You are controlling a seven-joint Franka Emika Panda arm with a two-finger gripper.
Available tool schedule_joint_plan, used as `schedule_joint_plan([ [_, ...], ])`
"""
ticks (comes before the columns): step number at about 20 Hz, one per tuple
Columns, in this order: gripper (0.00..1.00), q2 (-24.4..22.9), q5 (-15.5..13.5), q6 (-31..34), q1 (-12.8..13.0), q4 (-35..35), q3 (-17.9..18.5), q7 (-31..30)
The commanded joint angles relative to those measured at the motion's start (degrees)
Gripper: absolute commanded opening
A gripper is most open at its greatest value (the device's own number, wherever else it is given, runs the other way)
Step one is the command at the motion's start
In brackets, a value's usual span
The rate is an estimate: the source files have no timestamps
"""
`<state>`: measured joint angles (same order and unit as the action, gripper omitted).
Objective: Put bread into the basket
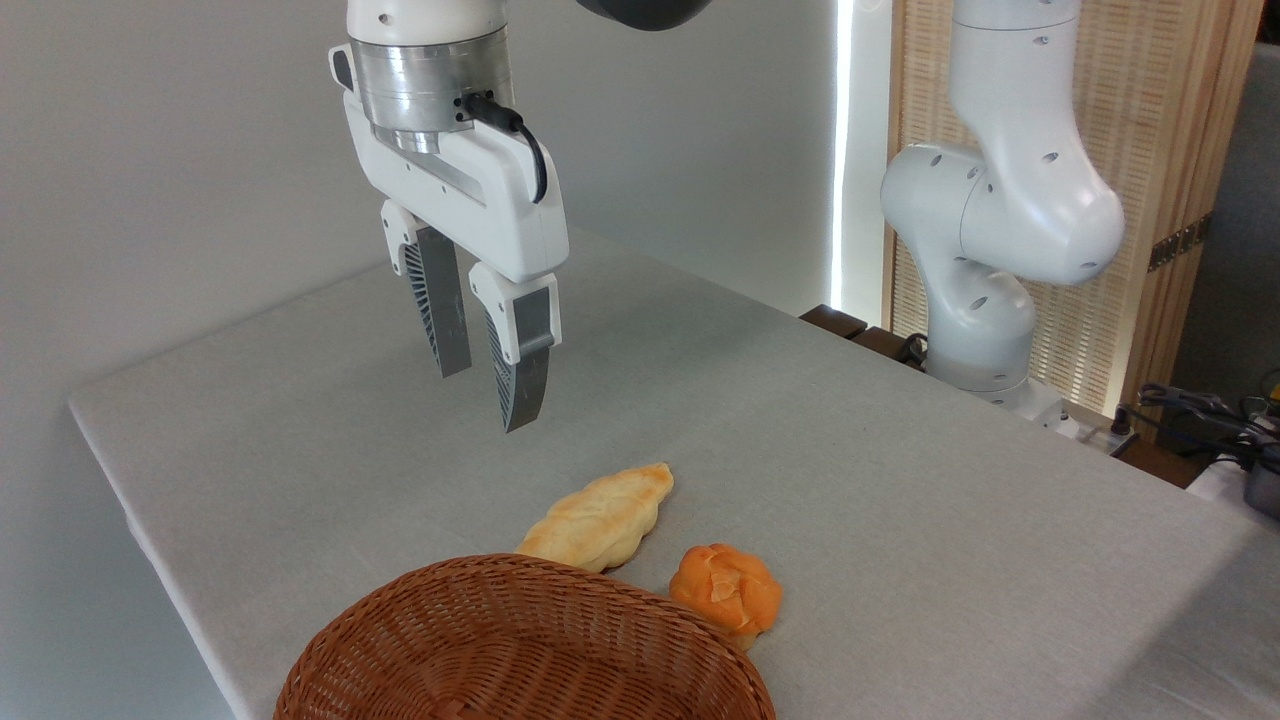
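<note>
The bread [727, 592], a small round deep-orange bun with a knotted top, lies on the grey table just right of the basket's rim. The basket [520, 650], wide and woven in reddish-brown wicker, fills the bottom centre and holds nothing that I can see. My gripper [485, 398] hangs in the air well above the table, up and to the left of the bread. Its two grey fingers point down with a wide gap between them, open and holding nothing.
A longer pale golden leaf-shaped loaf [600, 518] lies behind the basket, left of the bun. The arm's white base [985, 250] stands at the table's far right edge. The table's left edge [130, 500] drops off near the basket.
</note>
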<state>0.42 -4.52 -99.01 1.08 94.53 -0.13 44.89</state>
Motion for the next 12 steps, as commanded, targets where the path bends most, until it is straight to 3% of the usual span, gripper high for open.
schedule_joint_plan([
  [1, 1.0, -0.07, -0.49, 1.28, -0.02, -0.49, 0.48, -0.24],
  [5, 1.0, 0.11, -0.66, 1.19, -0.02, -0.49, 0.4, 2.91],
  [12, 1.0, -0.07, -0.66, 1.37, 0.07, -0.58, 0.48, 2.48],
])
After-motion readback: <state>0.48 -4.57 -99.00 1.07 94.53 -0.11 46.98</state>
